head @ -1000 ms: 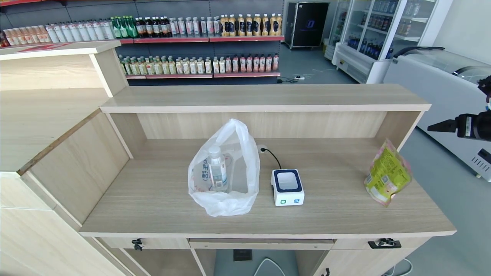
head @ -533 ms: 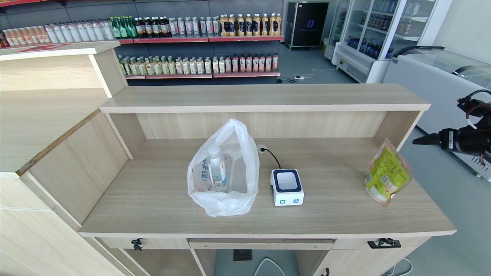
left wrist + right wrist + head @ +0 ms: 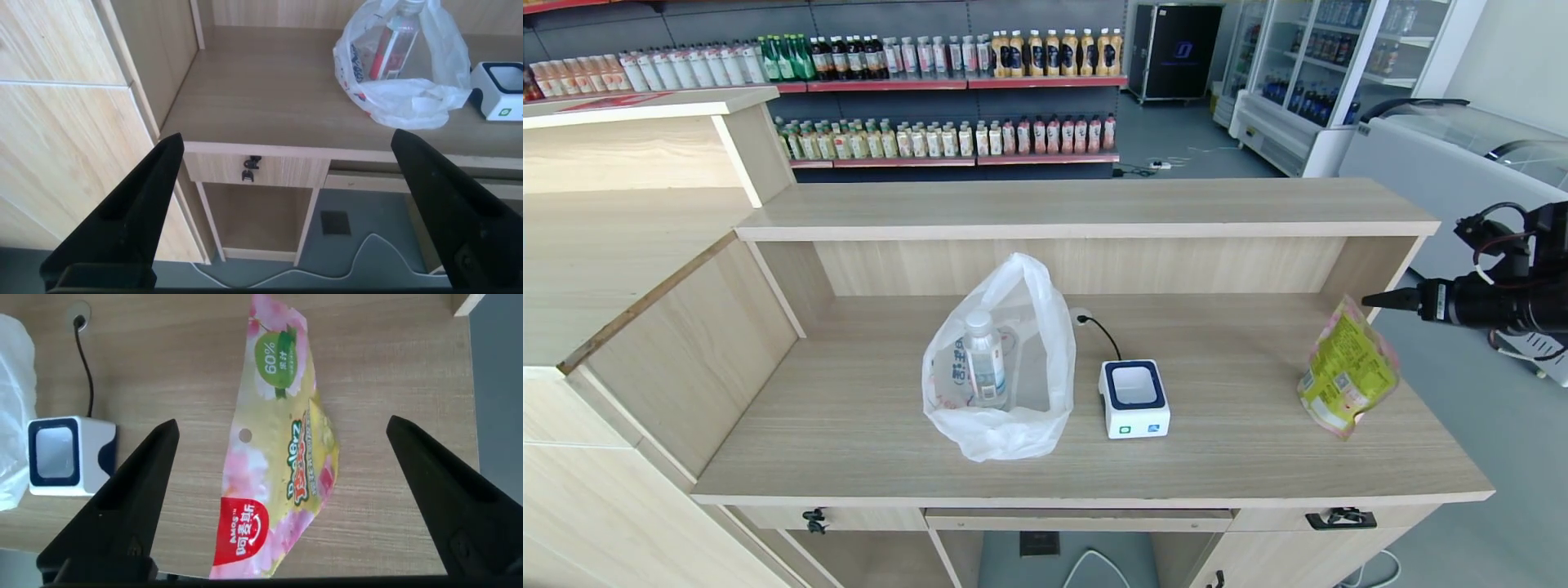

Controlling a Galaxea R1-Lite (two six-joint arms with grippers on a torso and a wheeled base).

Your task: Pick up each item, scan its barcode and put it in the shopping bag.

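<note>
Snack pouch [image 3: 1347, 371] is looking like the only item left, so we're guessing we're about halfway through this one. It's sitting on the desk [image 3: 1241, 457] just ahead of and below the right fingers [image 3: 1392, 300], and from the right wrist camera it's landing in the gap between the two of them, touching neither. Those fingers are hanging spread wide and aren't gripping anything, so the pick-up isn't happening yet. The scanner [image 3: 1134, 398] is waiting well off to one side of them, with the shopping bag [image 3: 1013, 408] just past it on the far side from the fingers.

We're counting the bottle [image 3: 984, 359] as done: it's standing upright inside the bag already. We're taking it as scanned, though nothing here is proving that.

The left fingers [image 3: 122, 220] are hanging wide open as well, holding nothing, out in front of the desk's near edge, with the bag sitting well beyond them.

So what we're reckoning is remaining: closing on the pouch, getting its barcode over the scanner window, then dropping it in next to the bottle. The floppy bag mouth is looking like the fiddly bit.
</note>
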